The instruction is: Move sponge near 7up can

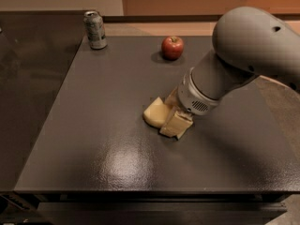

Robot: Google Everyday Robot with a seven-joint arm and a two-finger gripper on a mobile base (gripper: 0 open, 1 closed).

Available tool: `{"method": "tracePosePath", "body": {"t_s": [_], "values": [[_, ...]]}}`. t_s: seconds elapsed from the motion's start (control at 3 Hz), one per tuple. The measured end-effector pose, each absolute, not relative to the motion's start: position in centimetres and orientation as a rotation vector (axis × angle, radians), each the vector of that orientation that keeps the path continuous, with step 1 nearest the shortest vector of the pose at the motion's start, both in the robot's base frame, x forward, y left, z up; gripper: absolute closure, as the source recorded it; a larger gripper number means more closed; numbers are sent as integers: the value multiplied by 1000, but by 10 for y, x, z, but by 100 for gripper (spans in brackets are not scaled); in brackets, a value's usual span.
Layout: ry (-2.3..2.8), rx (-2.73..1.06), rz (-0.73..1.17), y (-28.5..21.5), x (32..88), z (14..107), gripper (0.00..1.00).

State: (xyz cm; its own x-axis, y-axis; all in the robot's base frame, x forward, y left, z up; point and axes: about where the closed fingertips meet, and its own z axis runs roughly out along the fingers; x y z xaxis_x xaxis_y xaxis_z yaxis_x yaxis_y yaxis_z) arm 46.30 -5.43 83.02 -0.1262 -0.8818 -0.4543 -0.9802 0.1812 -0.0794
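The pale yellow sponge (153, 112) lies on the dark table (93, 125), a little right of its middle. My gripper (171, 115) is down at the sponge's right side, touching or overlapping it and hiding its right part; the grey arm reaches in from the right. The 7up can (95, 29) stands upright at the table's far left corner, well away from the sponge.
A red apple (172, 47) sits at the far edge of the table, right of the can. A dark glossy surface (28, 78) adjoins the table on the left. The table's front edge runs along the bottom.
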Motion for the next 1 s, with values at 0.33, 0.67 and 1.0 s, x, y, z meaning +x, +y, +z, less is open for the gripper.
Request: {"method": "tracePosePath", "body": {"t_s": [0.33, 0.67, 1.0], "values": [[2065, -1753, 336, -54, 463, 831, 87], [2065, -1752, 336, -54, 463, 831, 100], [2051, -1734, 350, -40, 481, 855, 100]]}}
